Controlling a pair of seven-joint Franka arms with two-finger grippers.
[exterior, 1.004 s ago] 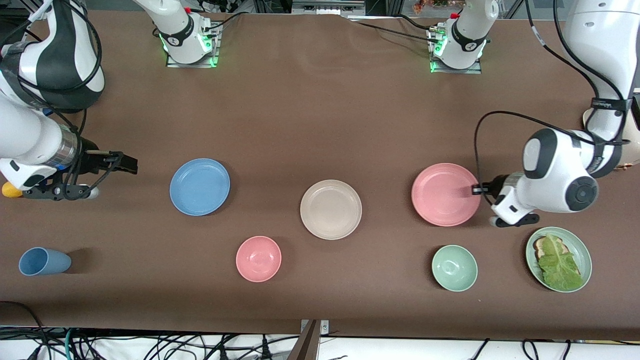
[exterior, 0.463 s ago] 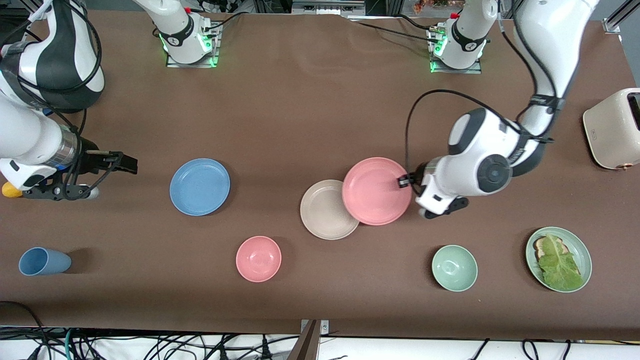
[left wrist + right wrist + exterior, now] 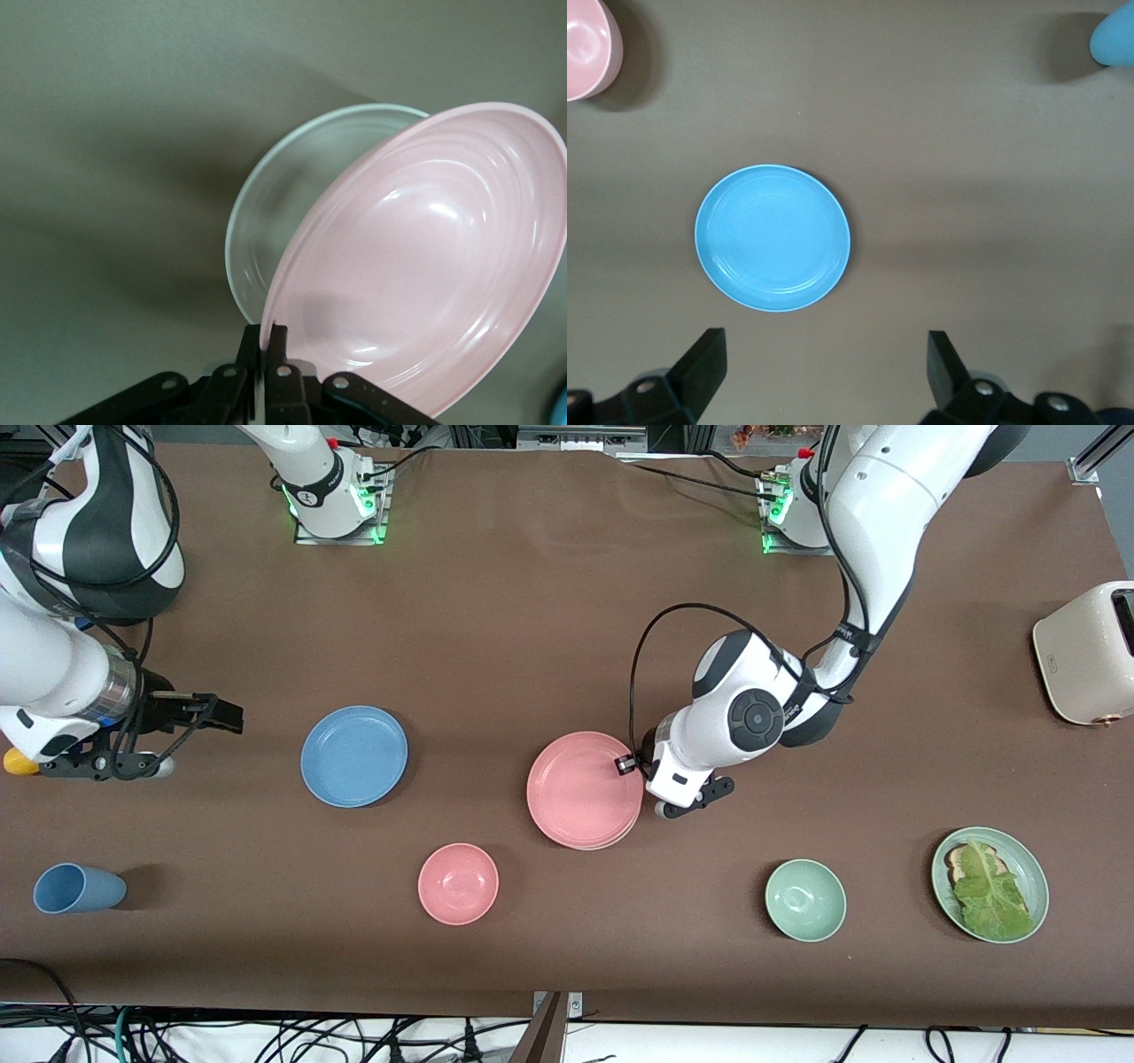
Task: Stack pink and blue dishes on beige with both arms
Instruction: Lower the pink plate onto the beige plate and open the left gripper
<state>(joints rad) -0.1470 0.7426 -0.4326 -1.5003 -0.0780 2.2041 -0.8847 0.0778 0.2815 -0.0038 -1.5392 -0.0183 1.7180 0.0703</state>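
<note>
The salmon pink plate [image 3: 580, 786] sits tilted over the cream-beige plate [image 3: 601, 845], of which only a thin crescent shows in the front view. My left gripper [image 3: 627, 764] is shut on the pink plate's rim at the side toward the left arm's end. In the left wrist view the pink plate [image 3: 425, 257] slants above the pale beige plate [image 3: 270, 208], with my left gripper [image 3: 266, 341] pinching its edge. The sky blue plate [image 3: 354, 755] lies flat toward the right arm's end. My right gripper [image 3: 232, 717] waits open beside it; the right wrist view shows the blue plate [image 3: 772, 237] off my right gripper [image 3: 824, 335].
A small pink bowl [image 3: 458, 883] and a blue cup [image 3: 78, 888] lie nearer the front camera. A green bowl [image 3: 804, 900] and a green plate with lettuce [image 3: 1028, 859] sit toward the left arm's end, with a cream toaster [image 3: 1085, 651] at the table's edge.
My left arm has carried the pink plate from the left arm's end of the table to over the beige plate, now covering nearly all of it. The right arm has not moved.
</note>
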